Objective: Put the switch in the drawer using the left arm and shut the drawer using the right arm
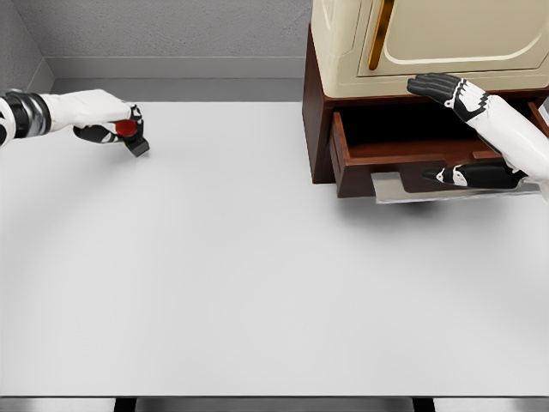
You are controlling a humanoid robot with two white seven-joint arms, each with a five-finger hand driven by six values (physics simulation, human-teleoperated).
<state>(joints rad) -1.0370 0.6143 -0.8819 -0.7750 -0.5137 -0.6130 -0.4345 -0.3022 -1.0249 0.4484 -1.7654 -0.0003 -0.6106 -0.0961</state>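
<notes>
Far left of the drawer (pixel 403 146), the left hand (pixel 107 120) gripped the switch (pixel 130 133); carrying it across was next. The right hand (pixel 442 88) hovered open.

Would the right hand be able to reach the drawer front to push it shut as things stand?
Probably yes: the right hand hovers open just above the open drawer, and nothing stands between it and the drawer front.

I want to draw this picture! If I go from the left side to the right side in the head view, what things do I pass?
Left hand → switch with its red button, held in that hand's fingers → wooden drawer, pulled open → right hand, fingers flat and holding nothing, above the drawer.
</notes>
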